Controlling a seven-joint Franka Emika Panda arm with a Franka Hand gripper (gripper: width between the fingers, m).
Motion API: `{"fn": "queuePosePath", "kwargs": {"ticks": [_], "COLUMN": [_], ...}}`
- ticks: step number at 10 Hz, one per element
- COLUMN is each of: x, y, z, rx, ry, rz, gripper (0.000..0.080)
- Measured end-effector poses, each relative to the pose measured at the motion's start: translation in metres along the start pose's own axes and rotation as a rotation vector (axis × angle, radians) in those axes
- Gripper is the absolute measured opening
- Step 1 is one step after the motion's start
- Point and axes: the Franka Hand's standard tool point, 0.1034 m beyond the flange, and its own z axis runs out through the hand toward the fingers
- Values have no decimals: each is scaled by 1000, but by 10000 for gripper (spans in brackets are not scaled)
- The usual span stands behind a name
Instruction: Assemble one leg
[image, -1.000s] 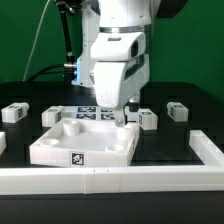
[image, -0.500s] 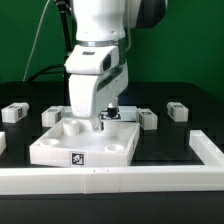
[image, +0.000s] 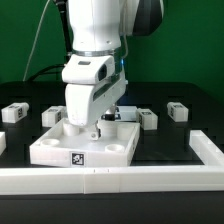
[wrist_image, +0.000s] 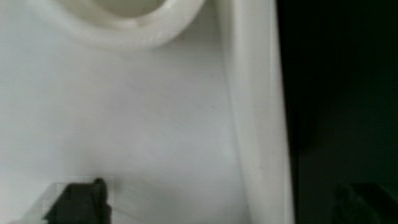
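Legs (image: 12, 113) four, scattered; white panel (image: 50, 152) one; end effector (image: 97, 128) one.

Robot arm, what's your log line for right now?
arm: low over white panel | jaws: open, holding nothing | legs: loose, none picked up

The black table (image: 192, 132) carries the white panel (image: 58, 150) and 4 legs (image: 14, 112).

1. The white robot arm with smooth plastic shells (image: 100, 35) hangs down from above in the exterior view.
2. Its wrist leans a little, and the white two-finger hand (image: 97, 127) points downward.
3. The dark fingers (wrist_image: 75, 203) stand wide apart.
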Motion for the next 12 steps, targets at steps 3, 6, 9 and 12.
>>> {"fn": "queuePosePath", "kwargs": {"ticks": [3, 6, 9, 12], "x": [0, 1, 1, 0], "y": [0, 2, 3, 3], "z": [0, -1, -1, -2], "rx": [1, -10, -12, -13], "ry": [0, 3, 4, 3], "rz": [0, 2, 3, -11], "gripper": [275, 65, 65, 65]}}
